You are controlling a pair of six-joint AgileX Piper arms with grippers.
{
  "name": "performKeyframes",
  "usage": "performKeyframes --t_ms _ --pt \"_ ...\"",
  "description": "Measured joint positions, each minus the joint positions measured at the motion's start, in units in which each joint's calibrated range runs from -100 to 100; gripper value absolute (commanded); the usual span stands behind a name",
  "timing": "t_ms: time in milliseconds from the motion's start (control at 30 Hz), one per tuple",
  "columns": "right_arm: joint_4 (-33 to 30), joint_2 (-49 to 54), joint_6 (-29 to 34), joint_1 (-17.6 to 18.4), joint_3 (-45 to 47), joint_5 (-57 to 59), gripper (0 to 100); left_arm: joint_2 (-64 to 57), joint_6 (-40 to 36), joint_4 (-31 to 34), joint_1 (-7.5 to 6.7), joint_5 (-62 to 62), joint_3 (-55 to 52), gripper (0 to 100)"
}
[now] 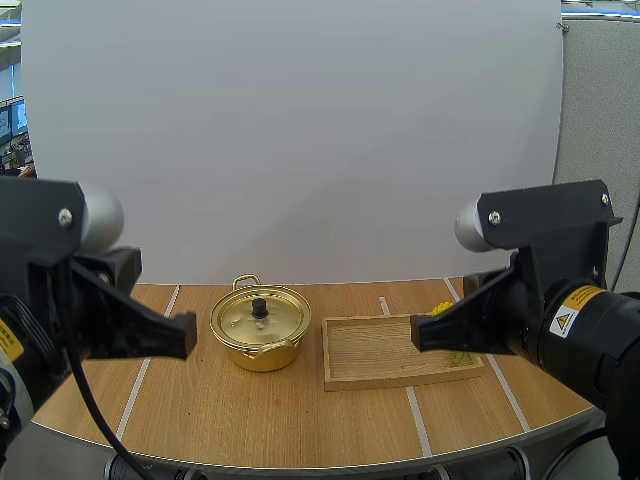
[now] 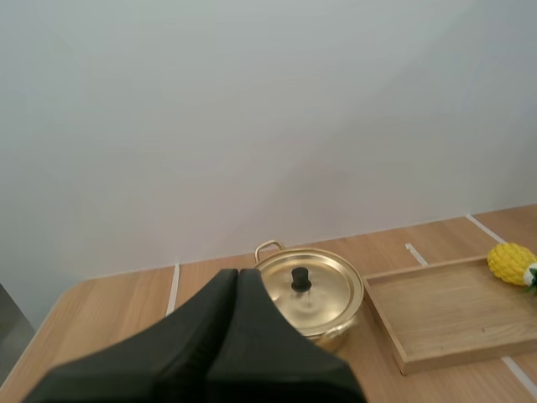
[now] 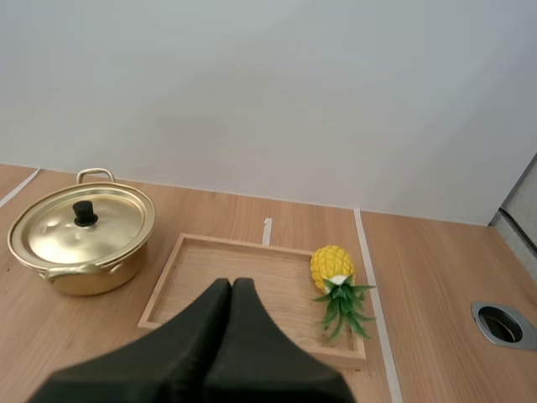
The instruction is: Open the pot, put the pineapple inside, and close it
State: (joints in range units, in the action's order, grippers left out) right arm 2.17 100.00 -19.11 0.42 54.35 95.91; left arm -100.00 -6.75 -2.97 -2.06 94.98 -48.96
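Note:
A gold pot (image 1: pixel 260 329) with its lid (image 1: pixel 260 317) on, topped by a black knob (image 1: pixel 260 306), stands mid-table. A small yellow pineapple (image 3: pixel 334 269) with green leaves lies on the far right end of the wooden tray (image 1: pixel 370 352), partly hidden behind my right arm in the high view. My left gripper (image 1: pixel 190 335) hovers left of the pot, its fingers together as one dark wedge (image 2: pixel 237 290). My right gripper (image 1: pixel 418 332) hangs above the tray's right side, likewise shut on nothing (image 3: pixel 231 294). The pot (image 2: pixel 309 289) and pineapple (image 2: pixel 510 262) lie ahead of the left gripper.
White tape lines (image 1: pixel 412 405) cross the wooden table. Its curved front edge (image 1: pixel 300 462) runs near the arm bases. A round metal hole (image 3: pixel 502 324) sits in the table right of the tray.

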Motion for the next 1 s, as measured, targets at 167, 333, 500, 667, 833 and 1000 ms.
performKeyframes --t_ms 167,333,500,667,833,1000 --pt "-0.2 0.0 0.0 0.0 -0.9 3.4 0 0.0 0.0 0.0 0.0 4.4 0.0 0" --pt "-0.4 0.0 0.0 0.0 -1.3 3.8 0 0.0 0.0 0.0 0.0 4.6 0.0 0" --pt "-0.4 -1.5 0.1 0.0 -1.3 4.1 0 3.0 0.8 0.0 0.0 4.9 0.0 0" --pt "-0.9 -8.2 0.4 0.0 -1.3 4.1 0 13.3 1.0 0.0 0.0 4.5 0.2 0" --pt "-1.8 -16.2 0.4 0.0 -1.3 4.1 0 22.3 4.2 -0.6 0.0 0.7 0.2 0" --pt "-1.8 -22.9 0.4 0.0 -1.3 4.1 0 29.4 8.2 -4.2 0.0 -2.7 0.2 0"
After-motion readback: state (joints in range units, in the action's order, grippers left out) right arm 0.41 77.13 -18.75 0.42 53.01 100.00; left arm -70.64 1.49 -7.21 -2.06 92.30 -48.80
